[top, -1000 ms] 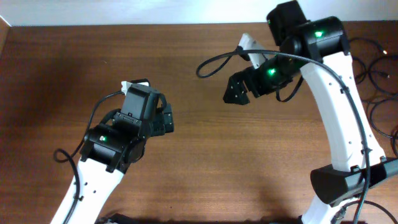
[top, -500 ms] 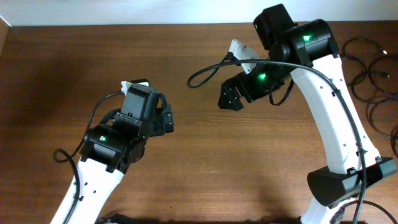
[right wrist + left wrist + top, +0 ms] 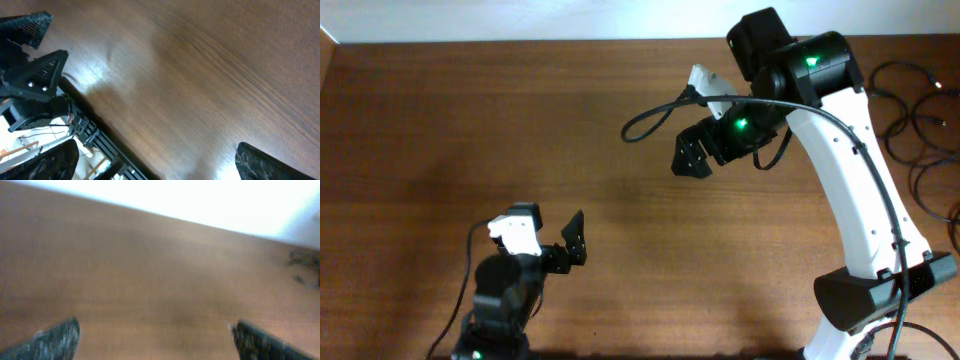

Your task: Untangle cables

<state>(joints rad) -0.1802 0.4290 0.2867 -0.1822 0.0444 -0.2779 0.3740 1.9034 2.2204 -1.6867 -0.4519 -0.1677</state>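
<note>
The cables (image 3: 923,108) lie as thin black loops at the table's far right edge, partly cut off by the frame. Both grippers are far from them. My right gripper (image 3: 691,156) hangs open over the bare middle of the table, its fingers (image 3: 265,162) wide apart with nothing between them. My left gripper (image 3: 571,243) is well above the table near the front edge, also open and empty. The left wrist view is blurred, and its dark fingertips (image 3: 56,339) sit at the bottom corners. Dark smudges (image 3: 303,264) at its right edge may be cables.
The brown wooden table (image 3: 470,110) fills most of the views. A thick black wire (image 3: 650,115) loops off the right arm. The right wrist view shows the left arm's gripper (image 3: 35,70) and the table's front edge with a metal frame (image 3: 95,135) below.
The left arm has pulled back from the left-middle of the table toward the front edge. The right arm shifted slightly left earlier and has since held still. Both grippers stayed open.
</note>
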